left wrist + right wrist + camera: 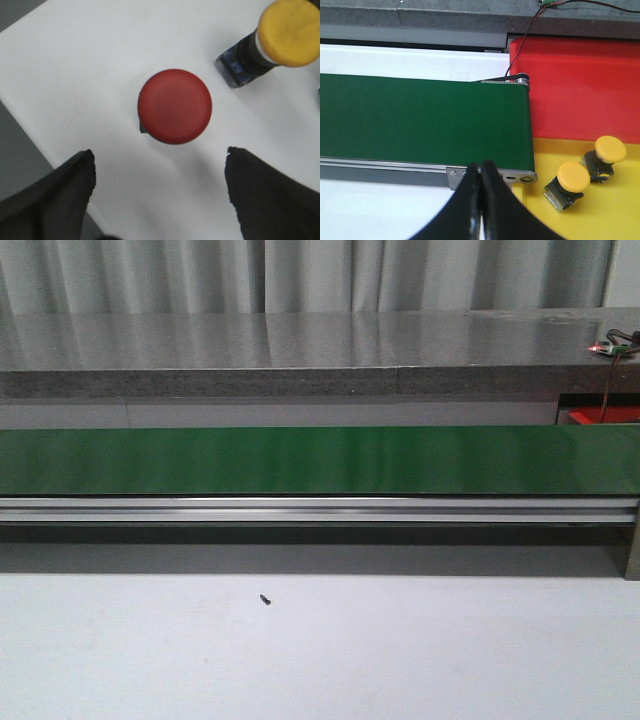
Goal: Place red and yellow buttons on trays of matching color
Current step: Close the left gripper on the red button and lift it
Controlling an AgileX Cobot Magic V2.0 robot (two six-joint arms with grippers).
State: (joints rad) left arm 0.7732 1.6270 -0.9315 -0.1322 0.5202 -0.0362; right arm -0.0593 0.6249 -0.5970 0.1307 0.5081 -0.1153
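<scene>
Left gripper (160,195) spread wide over red button (174,106) on white table (75,75), yellow button (290,32) near.
Looks rigid, light, cap slick; likely pinch the cap's sides. Right gripper (481,200) clenched, empty, above belt (420,120).

We see a green conveyor belt (320,460) on an aluminium rail (320,510), grey stone ledge (300,350) behind it, a small circuit board (620,345) with red wire (522,45), and a dark screw (266,599) on the white table (320,660).

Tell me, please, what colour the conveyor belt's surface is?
The conveyor belt is dark green, clearest in the front view.
</scene>
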